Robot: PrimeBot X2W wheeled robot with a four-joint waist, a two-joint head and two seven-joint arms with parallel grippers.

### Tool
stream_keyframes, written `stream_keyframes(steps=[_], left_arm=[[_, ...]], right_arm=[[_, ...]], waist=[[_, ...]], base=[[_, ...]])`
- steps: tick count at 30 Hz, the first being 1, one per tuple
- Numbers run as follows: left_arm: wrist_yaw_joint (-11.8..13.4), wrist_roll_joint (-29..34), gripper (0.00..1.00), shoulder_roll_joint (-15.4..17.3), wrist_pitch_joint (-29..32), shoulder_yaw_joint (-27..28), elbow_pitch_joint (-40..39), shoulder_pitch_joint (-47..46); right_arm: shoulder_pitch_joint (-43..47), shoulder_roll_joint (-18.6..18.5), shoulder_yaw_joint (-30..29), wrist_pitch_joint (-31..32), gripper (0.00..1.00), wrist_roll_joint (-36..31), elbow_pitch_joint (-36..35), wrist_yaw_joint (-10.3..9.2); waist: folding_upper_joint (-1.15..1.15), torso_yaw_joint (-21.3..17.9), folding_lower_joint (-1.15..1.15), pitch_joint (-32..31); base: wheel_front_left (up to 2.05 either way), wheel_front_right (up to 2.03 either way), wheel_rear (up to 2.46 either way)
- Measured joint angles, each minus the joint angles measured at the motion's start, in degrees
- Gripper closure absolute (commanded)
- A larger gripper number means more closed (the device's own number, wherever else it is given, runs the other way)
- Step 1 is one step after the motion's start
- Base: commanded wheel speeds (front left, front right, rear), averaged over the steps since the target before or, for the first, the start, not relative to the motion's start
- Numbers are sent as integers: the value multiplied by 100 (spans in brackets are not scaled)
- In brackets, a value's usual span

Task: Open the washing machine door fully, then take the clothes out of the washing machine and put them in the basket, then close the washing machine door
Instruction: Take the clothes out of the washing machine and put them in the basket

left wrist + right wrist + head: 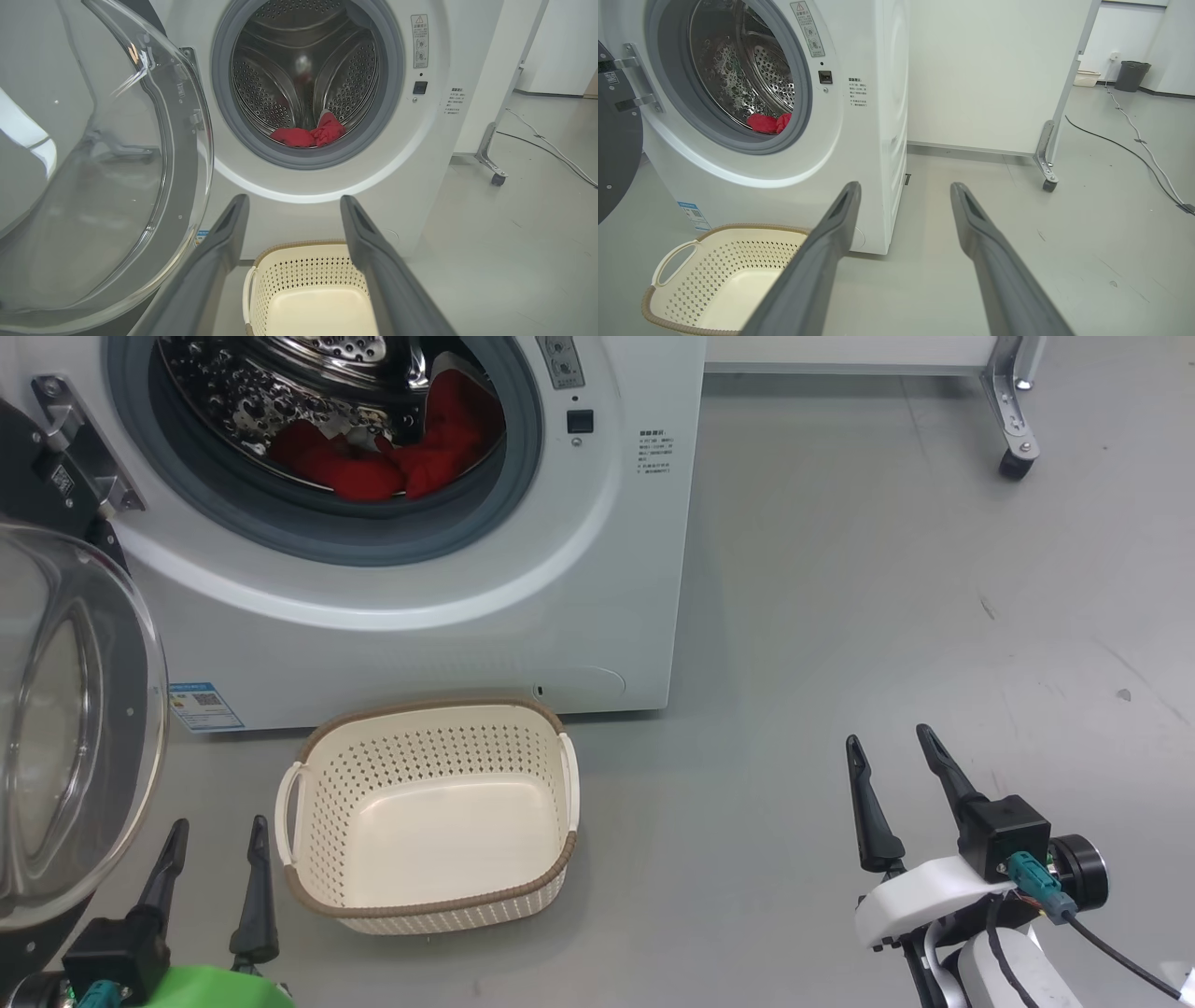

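- Clearly, in the head view, the door (65, 728) stands swung wide at the left. The red clothes (373, 467) lie low in the drum (243, 392) of the washing machine (467, 644), up and ahead of both claws.
- The basket (429, 709) sits empty on the floor (840, 616) in front of the machine, just beside the left claw (219, 821). The right claw (887, 735) is well off to the basket's right. Both claws are parted and hold nothing.
- In the left wrist view, the open claw frames the basket below. The clothes are straight ahead above it, heaped crosswise along the drum's bottom.
- In the right wrist view, the clothes lie up and far to the left, so I judge the left arm nearer and better lined up for the reach.
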Motion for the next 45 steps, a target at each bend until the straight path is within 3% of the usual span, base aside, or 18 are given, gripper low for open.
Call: stream_keyframes(steps=[22, 45], left_arm=[[32, 1, 0, -19, 0, 52, -169, -26], [-24, -263, 0, -21, 0, -182, -53, 27]], right_arm=[[-1, 2, 31, 0, 0, -15, 23, 4], [21, 4, 62, 0, 0, -16, 75, 60]], waist=[[0, 28, 0, 4], [0, 14, 0, -43]], base=[[106, -106, 0], [23, -23, 0]])
